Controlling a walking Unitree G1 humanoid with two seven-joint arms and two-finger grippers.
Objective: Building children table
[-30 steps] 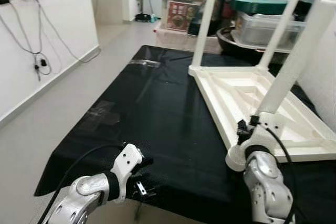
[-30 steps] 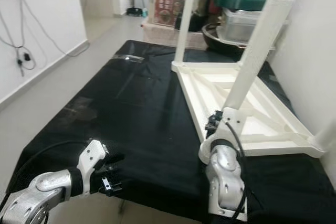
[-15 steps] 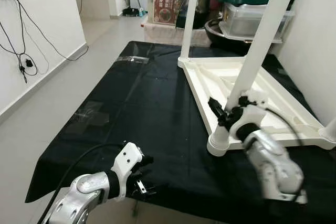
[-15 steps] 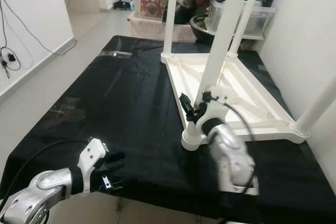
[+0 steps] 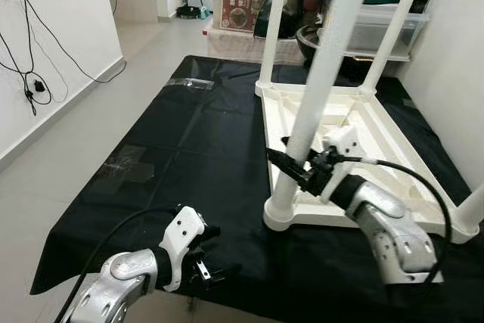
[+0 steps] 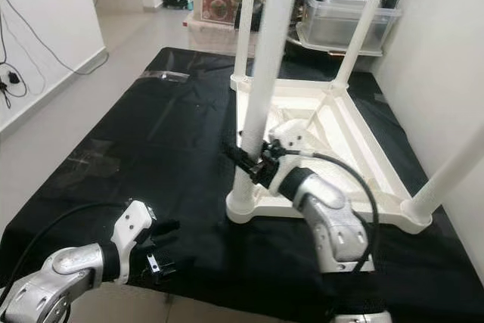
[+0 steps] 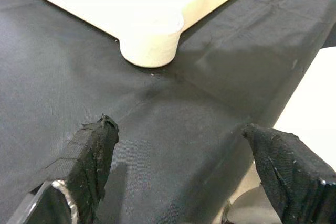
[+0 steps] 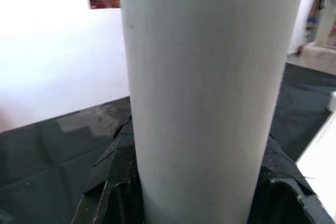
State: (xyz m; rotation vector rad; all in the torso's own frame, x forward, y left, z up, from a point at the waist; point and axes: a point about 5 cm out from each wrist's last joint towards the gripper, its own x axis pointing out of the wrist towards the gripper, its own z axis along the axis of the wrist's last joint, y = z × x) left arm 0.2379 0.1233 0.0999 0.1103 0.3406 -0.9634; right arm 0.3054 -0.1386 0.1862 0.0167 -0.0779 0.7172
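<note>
So the white children's table (image 5: 355, 122) is lying upside down on the black cloth (image 5: 197, 149), over on the right half and close to the wall on that side. Its legs stick straight up. The near-left leg (image 5: 314, 104) sits in the corner socket nearest the cloth's front edge, with a broad stretch of black between that corner and the edge.

The right hand (image 5: 299, 168) reaches in from the right and has its black fingers (image 8: 113, 174) on either side of that leg, partway up, well clear of the socket. From the wrist view the leg sits right between them and they look pressed against it, though that close-up is too tight to be fully sure.

The left hand (image 7: 184, 174) hangs at the front-left edge of the cloth, fingers spread wide, gripping nothing, well apart from the upturned table.

Plenty of open room on the left half of the cloth, just a taped patch (image 5: 189, 83) at the far edge and another about halfway along. Past the far end there are stacked storage bins (image 5: 249, 1), and bare floor (image 5: 91, 130) runs along the left.
</note>
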